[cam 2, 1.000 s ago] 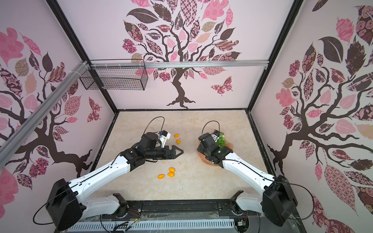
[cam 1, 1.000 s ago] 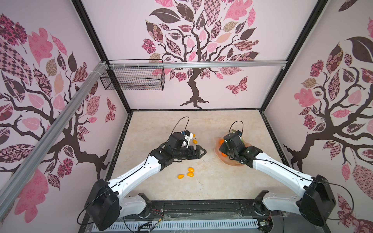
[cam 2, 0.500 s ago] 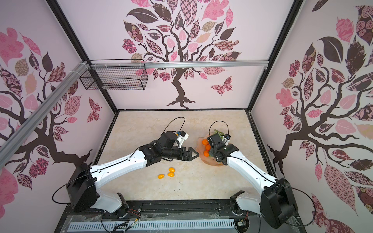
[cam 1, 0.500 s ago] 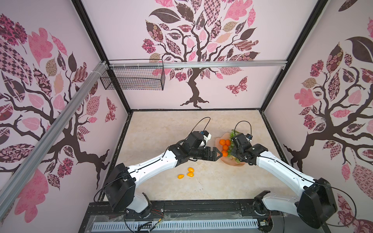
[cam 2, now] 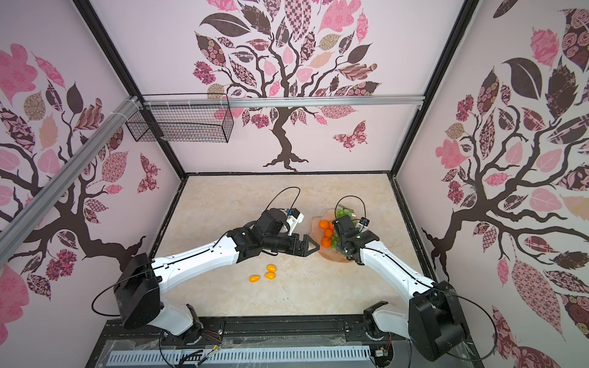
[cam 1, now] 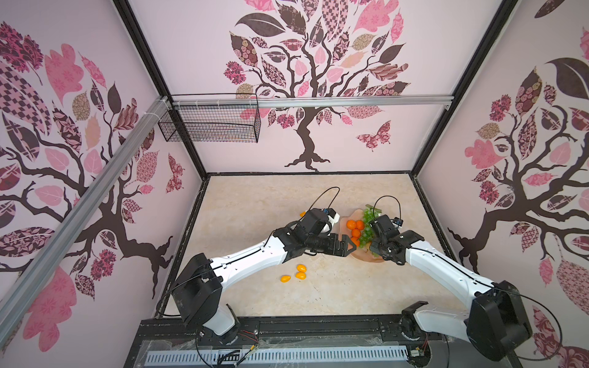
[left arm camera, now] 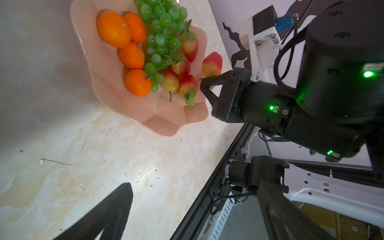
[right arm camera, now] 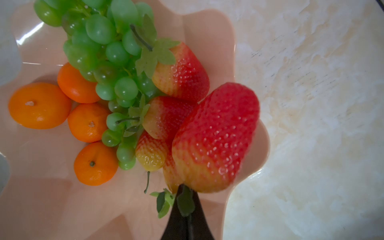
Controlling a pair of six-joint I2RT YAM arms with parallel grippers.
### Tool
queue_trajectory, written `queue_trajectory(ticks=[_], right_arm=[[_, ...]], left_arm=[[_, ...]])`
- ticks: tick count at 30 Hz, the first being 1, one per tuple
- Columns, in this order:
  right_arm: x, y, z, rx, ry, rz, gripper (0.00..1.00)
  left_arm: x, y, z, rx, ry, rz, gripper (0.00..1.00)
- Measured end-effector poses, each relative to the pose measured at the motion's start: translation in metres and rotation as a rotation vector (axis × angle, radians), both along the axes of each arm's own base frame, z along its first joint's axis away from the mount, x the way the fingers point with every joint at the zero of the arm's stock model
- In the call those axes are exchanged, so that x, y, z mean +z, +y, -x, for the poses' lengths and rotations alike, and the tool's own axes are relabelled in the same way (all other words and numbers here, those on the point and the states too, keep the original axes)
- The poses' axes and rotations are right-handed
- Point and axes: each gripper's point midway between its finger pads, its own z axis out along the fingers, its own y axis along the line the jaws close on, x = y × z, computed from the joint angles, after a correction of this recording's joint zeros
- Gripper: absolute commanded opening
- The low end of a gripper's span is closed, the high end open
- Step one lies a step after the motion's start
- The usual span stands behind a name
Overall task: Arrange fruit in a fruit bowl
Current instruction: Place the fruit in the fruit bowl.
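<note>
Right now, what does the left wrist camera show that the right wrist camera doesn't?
Only the left wrist view shows the right gripper from outside, with its arm, most of the bowl and the black frame rail. Only the right wrist view shows the pinch up close: shut fingertips squeezing the green top of the strawberry. Both show that strawberry held at the bowl's edge, plus four tangerines, grapes and other strawberries lying in the bowl.

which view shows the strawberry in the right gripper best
The right wrist view: the strawberry looks large near the middle, pinched by its leaves. The left wrist view shows it small; the top views hide it.
</note>
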Motion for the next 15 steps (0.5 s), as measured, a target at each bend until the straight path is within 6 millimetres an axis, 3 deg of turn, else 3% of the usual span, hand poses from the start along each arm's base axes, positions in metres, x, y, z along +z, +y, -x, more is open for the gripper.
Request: queue_trajectory(ticks=[4, 7, 15], right_arm=[[-0.0007, 0.0010, -0.0027, 0.007, -0.002, -0.016, 0.01], [-0.0006, 0.0027, -0.0037, 0.015, -0.004, -0.022, 0.10], [-0.0069, 0.0031, -0.0002, 0.018, 0.008, -0.029, 0.19]], left_arm=[[-0.0008, -0.0003, 0.0003, -0.001, 0.001, -0.001, 0.98], [-0.0015, -0.0006, 0.0004, -0.002, 0.002, -0.002, 0.98], [0.0007, -0.0032, -0.0007, -0.003, -0.001, 0.001, 0.98]])
